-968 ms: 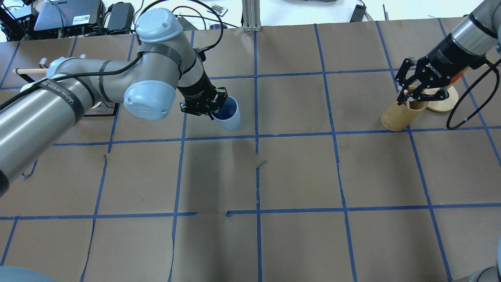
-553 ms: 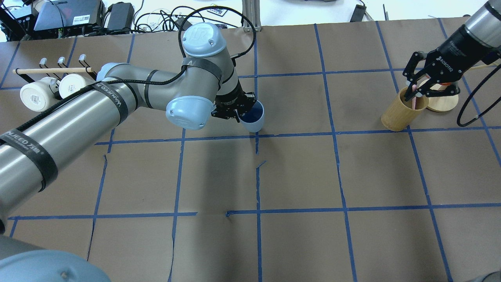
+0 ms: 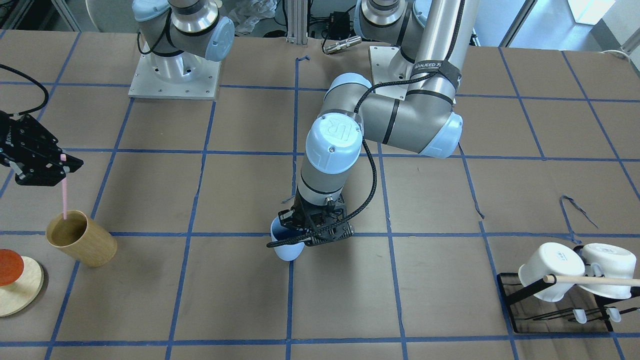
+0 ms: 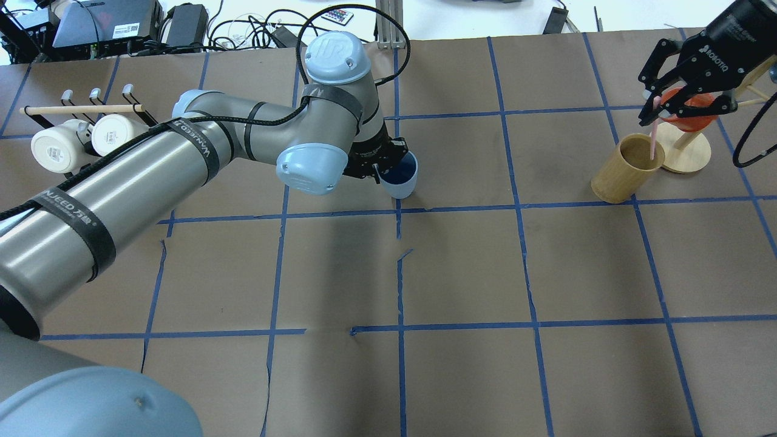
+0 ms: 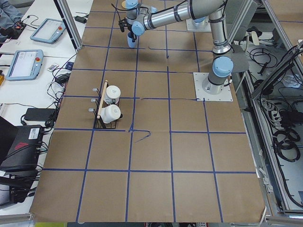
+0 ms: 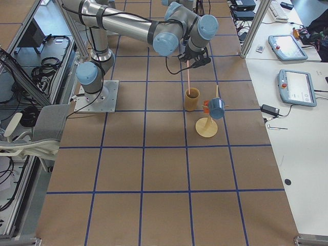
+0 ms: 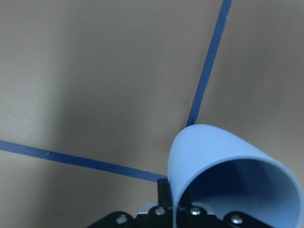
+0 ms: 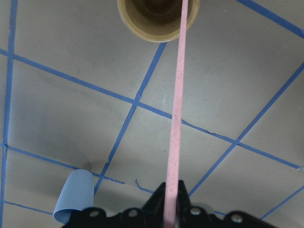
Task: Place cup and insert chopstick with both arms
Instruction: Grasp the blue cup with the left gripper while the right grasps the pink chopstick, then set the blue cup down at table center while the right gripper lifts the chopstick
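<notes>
Far from the wooden cup [image 4: 616, 176], the left gripper [image 4: 377, 165] clamps the cup [image 4: 402, 188]. The right gripper [image 4: 657, 106] pinches the chopstick [image 4: 654, 139]; its low tip could snag that rim.

Smooth matt cup [image 4: 402, 187], probably plastic; paper-covered table [image 4: 461, 267].
</notes>
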Controlling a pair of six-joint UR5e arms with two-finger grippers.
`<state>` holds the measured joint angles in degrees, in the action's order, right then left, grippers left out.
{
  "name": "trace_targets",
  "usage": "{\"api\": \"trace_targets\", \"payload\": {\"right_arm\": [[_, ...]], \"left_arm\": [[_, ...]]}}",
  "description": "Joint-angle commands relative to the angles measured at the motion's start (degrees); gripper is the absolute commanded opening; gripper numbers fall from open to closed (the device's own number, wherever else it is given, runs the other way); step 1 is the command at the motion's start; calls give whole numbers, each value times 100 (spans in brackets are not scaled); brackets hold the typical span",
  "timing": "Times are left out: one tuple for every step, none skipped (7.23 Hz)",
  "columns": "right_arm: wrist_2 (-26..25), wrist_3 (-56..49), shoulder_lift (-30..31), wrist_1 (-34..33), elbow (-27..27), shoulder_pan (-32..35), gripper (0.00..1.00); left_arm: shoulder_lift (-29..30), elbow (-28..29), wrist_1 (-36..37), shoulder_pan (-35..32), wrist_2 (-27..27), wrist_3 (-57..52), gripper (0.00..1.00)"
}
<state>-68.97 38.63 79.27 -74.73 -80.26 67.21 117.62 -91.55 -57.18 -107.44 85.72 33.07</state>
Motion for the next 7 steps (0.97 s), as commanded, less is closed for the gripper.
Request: {"api": "trace_targets", "payload": {"right_arm": [[445,30,167,55,116,169,0],[533,100,176,64,203,317,0],[542,188,177,47,282,563,0],[595,354,177,21,309,817,0],[952,599,168,-41,336,959,0],[1182,837,168,-50,353,1030,0],[1410,1013,159,-85,354,1101,0]], "left_arm": [[155,14,41,-5,50,32,0],[130,75,6,-14,-3,85,0],[121,93,-21,-31,-12,85,30],[95,94,-21,-31,-3,-10,99],[-45,120,-30,-23,-12,-63,100],[-220,207,-125,30,-38,-325,100],[-457,443,-657,117,57,-1050,100]]}}
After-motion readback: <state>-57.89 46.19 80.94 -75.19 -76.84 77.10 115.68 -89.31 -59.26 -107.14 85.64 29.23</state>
